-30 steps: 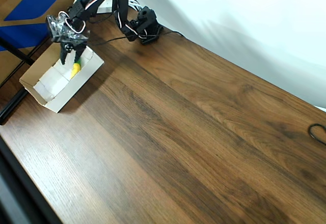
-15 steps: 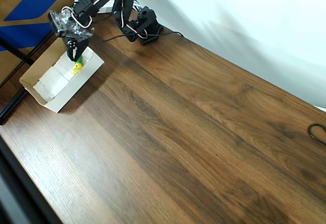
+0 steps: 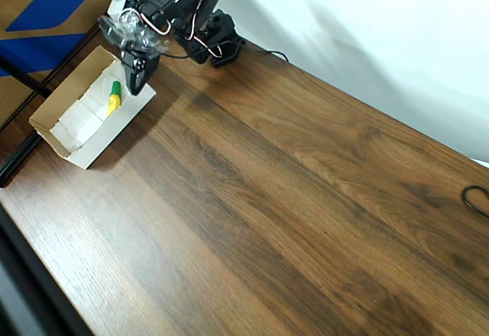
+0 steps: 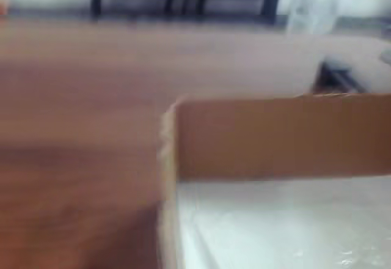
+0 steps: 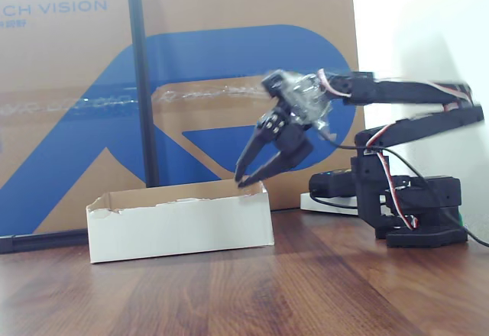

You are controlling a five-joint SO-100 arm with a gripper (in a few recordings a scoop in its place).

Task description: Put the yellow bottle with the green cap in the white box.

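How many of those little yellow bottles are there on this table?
1. The yellow bottle with the green cap lies inside the white box at the table's left end in the overhead view, just beside the gripper. In the fixed view the box wall hides it.

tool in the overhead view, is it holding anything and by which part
Nothing is held. The tool is shut and empty above the white box's near wall, and the yellow bottle lies inside the box, apart from it.

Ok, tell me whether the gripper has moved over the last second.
Yes. In the overhead view the gripper has shifted right, from over the box's interior to its right wall, leaving the bottle inside.
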